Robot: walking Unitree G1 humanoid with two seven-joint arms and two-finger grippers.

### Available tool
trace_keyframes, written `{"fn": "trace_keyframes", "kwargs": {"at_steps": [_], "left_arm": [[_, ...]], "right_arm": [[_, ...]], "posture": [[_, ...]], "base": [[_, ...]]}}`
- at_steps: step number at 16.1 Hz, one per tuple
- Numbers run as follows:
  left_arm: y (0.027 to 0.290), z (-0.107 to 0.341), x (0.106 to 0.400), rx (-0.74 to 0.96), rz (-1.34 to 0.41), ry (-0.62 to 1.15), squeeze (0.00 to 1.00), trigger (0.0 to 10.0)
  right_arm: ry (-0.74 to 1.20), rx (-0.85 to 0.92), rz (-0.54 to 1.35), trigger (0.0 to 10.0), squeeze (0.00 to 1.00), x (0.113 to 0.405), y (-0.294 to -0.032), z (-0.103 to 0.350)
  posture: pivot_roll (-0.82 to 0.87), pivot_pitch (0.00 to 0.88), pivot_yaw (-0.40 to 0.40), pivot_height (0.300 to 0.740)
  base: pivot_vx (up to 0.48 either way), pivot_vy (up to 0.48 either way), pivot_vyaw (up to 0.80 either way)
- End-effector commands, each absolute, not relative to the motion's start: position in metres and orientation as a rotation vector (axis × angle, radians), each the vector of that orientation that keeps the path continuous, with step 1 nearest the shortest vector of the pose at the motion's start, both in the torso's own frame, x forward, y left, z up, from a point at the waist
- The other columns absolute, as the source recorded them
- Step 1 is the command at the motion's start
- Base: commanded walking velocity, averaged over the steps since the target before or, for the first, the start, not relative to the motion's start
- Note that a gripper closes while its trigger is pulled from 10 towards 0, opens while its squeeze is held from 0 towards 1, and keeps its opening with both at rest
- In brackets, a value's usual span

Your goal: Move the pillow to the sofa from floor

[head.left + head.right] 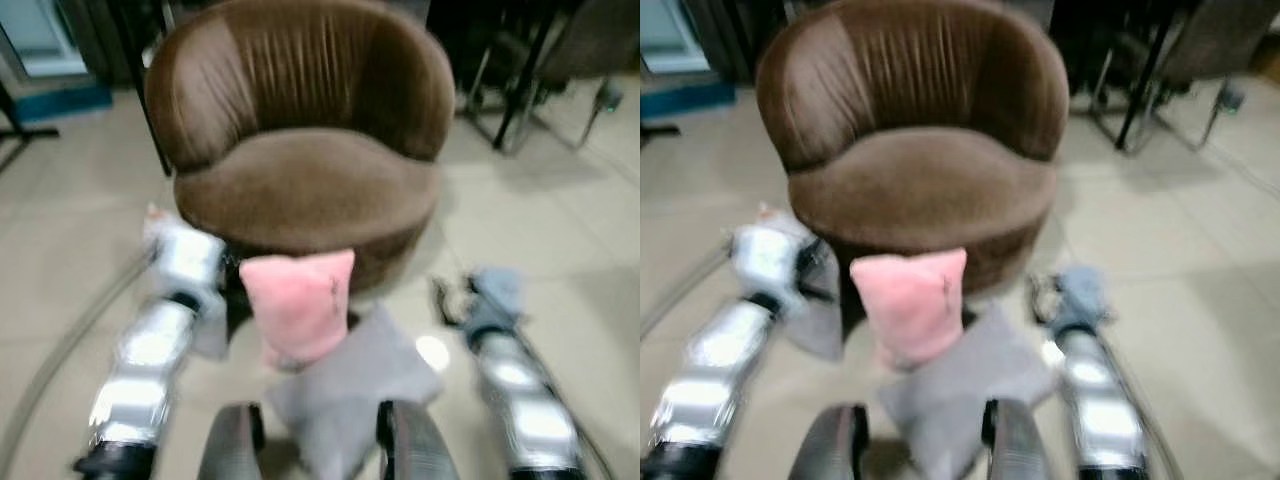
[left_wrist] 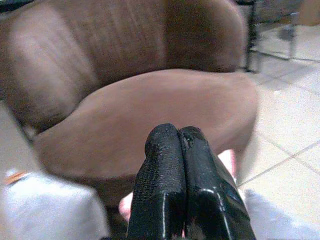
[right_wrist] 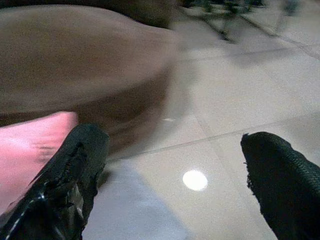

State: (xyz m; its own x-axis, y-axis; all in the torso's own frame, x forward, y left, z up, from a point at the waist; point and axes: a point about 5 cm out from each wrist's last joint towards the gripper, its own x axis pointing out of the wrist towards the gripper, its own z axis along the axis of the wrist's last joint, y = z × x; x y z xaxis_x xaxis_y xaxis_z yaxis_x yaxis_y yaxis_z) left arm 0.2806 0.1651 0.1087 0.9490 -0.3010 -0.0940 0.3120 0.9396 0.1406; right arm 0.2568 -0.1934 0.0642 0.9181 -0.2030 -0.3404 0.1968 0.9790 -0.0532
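Pale tiled floor [image 1: 560, 250], brown tub sofa [image 1: 300, 130] at twelve o'clock. The pink pillow [image 1: 298, 305] leans at its base, grey cushion [image 1: 350, 385] at six o'clock. Left gripper [image 2: 181, 165] has fingers pressed together, empty; right gripper [image 3: 170, 170] fingers spread wide. Best plan: flank the pillow, squeeze low, lift clear of the seat edge.

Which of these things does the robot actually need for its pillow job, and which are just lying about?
Part of the job:
pink pillow, leaning against the chair front
brown sofa chair
right gripper, open beside the pillow
left gripper, fingers together

Just lying about:
grey pillow on the floor
metal chair legs behind
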Motion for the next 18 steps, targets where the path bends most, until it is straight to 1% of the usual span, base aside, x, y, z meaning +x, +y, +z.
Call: {"fn": "trace_keyframes", "kwargs": {"at_steps": [1,3,5,6,12,14,16,18], "left_arm": [[0.178,0.113,0.282,0.176,-0.278,0.067,0.0,10.0],[0.177,0.113,0.282,0.175,-0.281,0.067,0.0,10.0],[0.177,0.112,0.282,0.174,-0.282,0.071,0.0,10.0],[0.176,0.111,0.282,0.173,-0.282,0.075,0.0,10.0],[0.176,0.111,0.281,0.173,-0.282,0.075,0.0,10.0],[0.179,0.111,0.281,0.159,-0.283,0.076,0.0,10.0],[0.185,0.118,0.286,0.12,-0.259,0.056,0.0,10.0],[0.192,0.125,0.294,0.117,-0.242,0.035,0.0,10.0]], "right_arm": [[0.328,-0.001,-0.177,10.0,0.0,0.262,-0.183,0.069],[0.33,-0.001,-0.174,10.0,0.0,0.261,-0.182,0.069],[0.325,0.02,-0.179,10.0,0.0,0.261,-0.182,0.069],[0.319,0.017,-0.18,10.0,0.0,0.261,-0.183,0.07],[0.315,0.011,-0.147,10.0,0.0,0.262,-0.18,0.071],[0.314,0.004,-0.139,10.0,0.0,0.263,-0.18,0.072],[0.312,-0.004,-0.137,10.0,0.0,0.263,-0.181,0.073],[0.307,-0.016,-0.127,10.0,0.0,0.264,-0.183,0.075]], "posture": [[-0.05,0.0,0.014,0.58],[-0.05,0.0,0.012,0.58],[-0.05,0.0,0.01,0.57],[-0.05,0.0,0.009,0.555],[-0.05,0.0,0.003,0.5],[-0.05,0.0,-0.002,0.475],[-0.05,0.0,-0.008,0.455],[-0.05,0.0,-0.016,0.445]], "base": [[0.304,0.0,0.0],[0.0,0.0,0.0],[0.0,0.0,0.0],[0.0,0.0,0.0],[0.0,0.0,0.0],[0.0,0.0,0.0],[0.0,0.0,0.0],[0.0,0.0,0.0]]}}
